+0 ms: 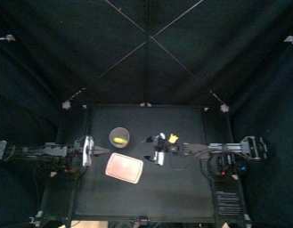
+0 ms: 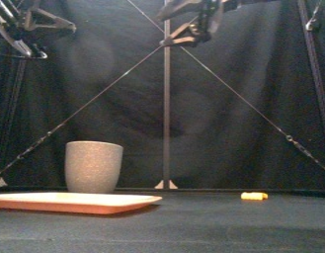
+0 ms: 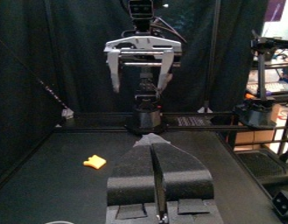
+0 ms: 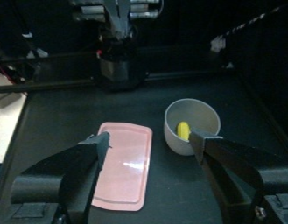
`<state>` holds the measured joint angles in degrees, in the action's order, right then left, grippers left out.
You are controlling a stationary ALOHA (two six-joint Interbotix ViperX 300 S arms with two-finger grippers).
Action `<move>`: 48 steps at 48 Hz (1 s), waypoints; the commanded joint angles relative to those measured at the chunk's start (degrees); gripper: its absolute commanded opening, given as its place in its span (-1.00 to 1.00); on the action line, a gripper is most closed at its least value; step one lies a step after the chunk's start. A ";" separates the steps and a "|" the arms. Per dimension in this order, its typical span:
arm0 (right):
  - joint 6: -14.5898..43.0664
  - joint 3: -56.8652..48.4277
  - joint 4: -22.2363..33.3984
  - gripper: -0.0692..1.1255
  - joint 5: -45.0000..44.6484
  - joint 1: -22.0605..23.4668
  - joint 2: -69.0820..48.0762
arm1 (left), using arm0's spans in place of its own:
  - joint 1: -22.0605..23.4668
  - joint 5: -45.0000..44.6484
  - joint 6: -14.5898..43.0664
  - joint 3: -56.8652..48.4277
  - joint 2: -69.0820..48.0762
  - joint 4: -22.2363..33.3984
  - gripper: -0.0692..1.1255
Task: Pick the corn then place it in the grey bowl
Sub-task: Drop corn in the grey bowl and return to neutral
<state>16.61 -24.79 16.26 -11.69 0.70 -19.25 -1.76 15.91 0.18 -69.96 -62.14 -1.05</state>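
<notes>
From above: cup (image 1: 110, 134) on the left half of the desk (image 1: 191, 120), corn (image 1: 120, 137) inside it, yellow against the pale wall; pink tray (image 1: 125, 166) just in front of the cup, a little skewed; small yellow toy (image 1: 173, 140) to the right, apart from both. From the front: cup upright behind the tray's far edge, corn hidden by the cup's wall; toy lying flat on the desk at right; right fingers (image 2: 188, 38) high overhead, clear of everything. Left wrist: left fingers (image 3: 154, 153) pressed together with nothing between them, over bare desk, toy off to one side; right fingers opposite, spread. Right wrist: right fingers spread wide, nothing in them, well above tray and cup, corn lying at the bottom of the cup.
</notes>
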 commanded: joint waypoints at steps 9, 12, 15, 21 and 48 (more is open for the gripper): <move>-0.35 -18.11 0.09 0.86 10.55 -2.46 -23.29 | -0.35 0.62 0.09 2.37 0.00 -0.26 -0.95; -0.26 -22.06 0.09 0.86 12.13 -2.72 -29.00 | -0.53 0.62 0.09 2.46 0.00 -0.26 -0.95; -0.26 -24.61 0.00 0.86 13.10 -2.81 -33.40 | -0.53 0.62 0.09 2.55 -0.09 -0.26 -0.95; -0.09 -27.86 -0.44 0.86 13.89 -3.34 -38.67 | -0.53 0.62 0.00 2.46 -0.09 -0.26 -0.95; -0.26 -30.76 -0.35 0.86 13.62 -4.13 -38.85 | -0.53 0.62 0.00 2.11 -0.09 -0.26 -0.95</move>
<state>16.61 -55.81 15.73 1.67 -3.34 -58.18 -2.20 16.00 0.18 -69.35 -62.31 -1.23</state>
